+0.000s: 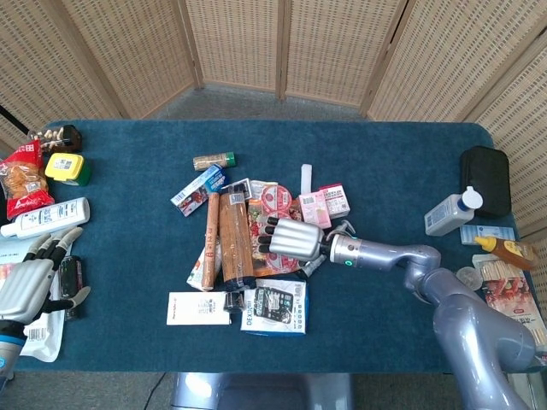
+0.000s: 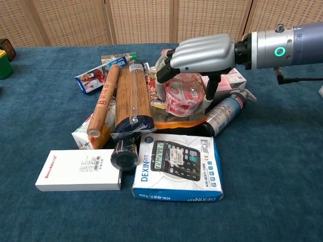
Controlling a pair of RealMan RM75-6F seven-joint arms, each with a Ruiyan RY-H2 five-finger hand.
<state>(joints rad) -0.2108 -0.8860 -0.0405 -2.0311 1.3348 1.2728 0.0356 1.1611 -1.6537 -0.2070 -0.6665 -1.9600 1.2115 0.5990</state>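
On the heap, one robot hand [image 2: 199, 55] grips a wrapped pack of snack cups [image 2: 182, 97] (red-lidded).

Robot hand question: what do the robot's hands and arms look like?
The right robot hand has a shiny silver ribbed back and dark fingers. Its grey metal wrist carries a glowing green ring light and a thin black cable. The left robot hand looks silver too.

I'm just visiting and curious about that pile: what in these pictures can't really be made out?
- Right robot hand: chest view, its fingers curl over a red-and-white packet; how firmly it grips is hidden.
- Left robot hand: head view only, cut off by the frame's edge.
- Packets under the brown rolls: mostly covered.
- Calculator box: small print too small to read.
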